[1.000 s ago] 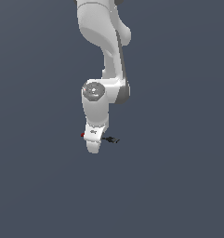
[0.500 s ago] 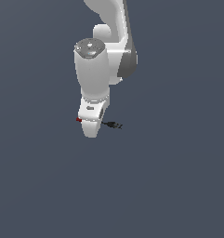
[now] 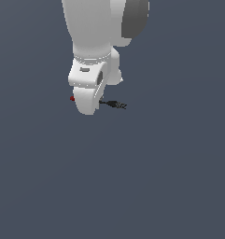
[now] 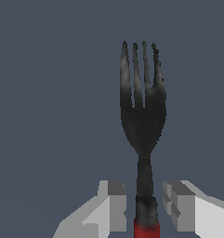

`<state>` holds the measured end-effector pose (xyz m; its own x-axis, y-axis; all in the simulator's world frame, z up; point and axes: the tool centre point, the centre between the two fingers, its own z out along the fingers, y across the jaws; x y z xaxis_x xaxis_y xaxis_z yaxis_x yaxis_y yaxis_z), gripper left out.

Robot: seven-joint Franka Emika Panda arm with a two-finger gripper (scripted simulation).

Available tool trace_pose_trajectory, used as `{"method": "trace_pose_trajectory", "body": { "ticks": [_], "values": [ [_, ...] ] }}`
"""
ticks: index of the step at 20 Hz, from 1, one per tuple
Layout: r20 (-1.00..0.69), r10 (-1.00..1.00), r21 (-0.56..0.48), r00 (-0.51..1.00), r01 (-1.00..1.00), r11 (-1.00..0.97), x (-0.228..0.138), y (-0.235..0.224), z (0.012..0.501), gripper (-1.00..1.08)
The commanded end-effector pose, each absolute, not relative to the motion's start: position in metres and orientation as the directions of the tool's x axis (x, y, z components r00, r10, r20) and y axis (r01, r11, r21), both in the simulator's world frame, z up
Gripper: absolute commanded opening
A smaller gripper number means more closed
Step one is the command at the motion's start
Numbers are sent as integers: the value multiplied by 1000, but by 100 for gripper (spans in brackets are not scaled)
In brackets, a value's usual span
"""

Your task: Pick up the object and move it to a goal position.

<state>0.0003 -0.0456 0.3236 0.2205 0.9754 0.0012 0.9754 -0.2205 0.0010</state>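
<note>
The object [image 4: 143,116] is a small fork with black tines and shaft and a red handle end. In the wrist view it stands between my two fingers, held low on the shaft just above the red part. My gripper [image 4: 145,204] is shut on it. In the exterior view the gripper [image 3: 88,105] hangs from the white arm above the grey floor. The object's black tines [image 3: 115,104] stick out toward the exterior view's right. Its red tip [image 3: 72,98] peeks out on the other side, and the hand hides its middle.
A plain dark grey floor [image 3: 170,186] fills both views. No other objects, containers or edges show. The bulky white arm [image 3: 93,32] takes up the upper middle of the exterior view.
The arm has risen in the exterior view and looms larger. The object has travelled up with the gripper, still sticking out on both sides of it.
</note>
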Motion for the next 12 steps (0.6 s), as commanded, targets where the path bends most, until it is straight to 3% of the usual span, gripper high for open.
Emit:
{"method": "trace_pose_trajectory", "body": {
  "ticks": [1, 12],
  "values": [
    [1, 975, 0, 221, 975, -221, -1, -45, 347, -100],
    [0, 975, 0, 224, 975, -224, 1, -45, 400, -100]
  ]
}}
